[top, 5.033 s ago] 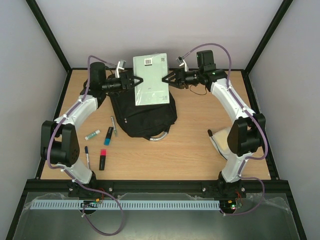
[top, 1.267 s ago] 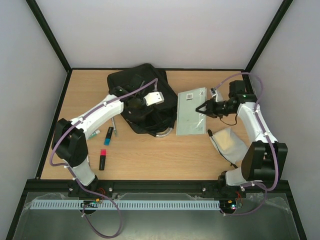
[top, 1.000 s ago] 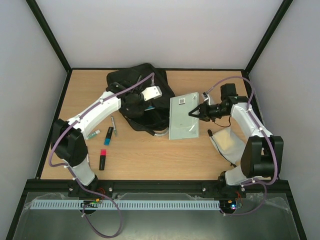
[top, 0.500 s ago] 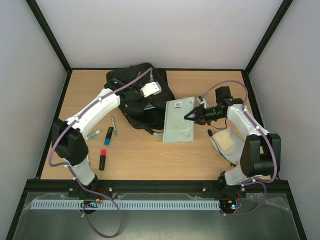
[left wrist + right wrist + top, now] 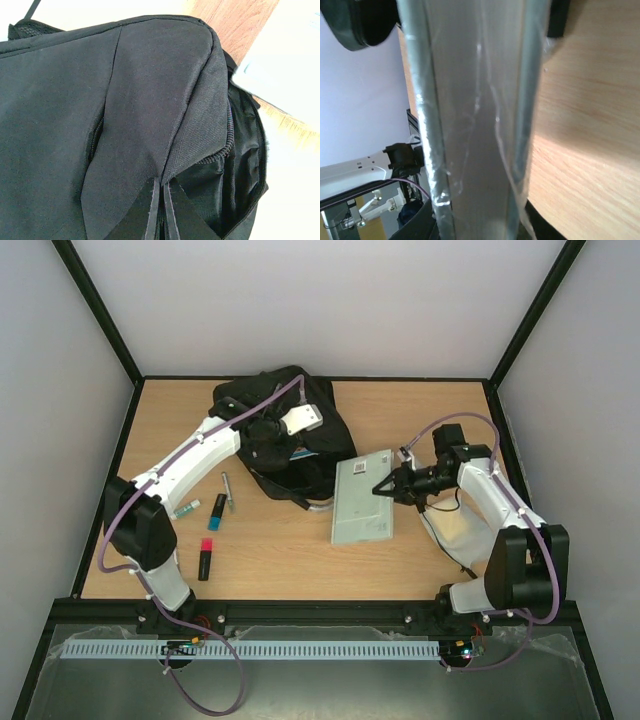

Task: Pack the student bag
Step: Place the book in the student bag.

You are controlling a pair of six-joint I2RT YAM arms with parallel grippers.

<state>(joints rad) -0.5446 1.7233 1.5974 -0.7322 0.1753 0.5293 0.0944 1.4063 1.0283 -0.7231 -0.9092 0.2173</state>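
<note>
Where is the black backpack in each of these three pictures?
Top external: student bag, upper middle, left of centre.
Left wrist: fills most of the picture.
Right wrist: not visible; a wrapped notebook blocks the view.
Shared landmark: the wooden table, in all three.

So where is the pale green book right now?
In the top view the book is right of centre, between the student bag and the right hand, which grips its right edge.

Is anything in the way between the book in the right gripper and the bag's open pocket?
Nothing visible. The book, shut in the right gripper, is just beside the student bag, whose pocket the left gripper pulls open.
</note>
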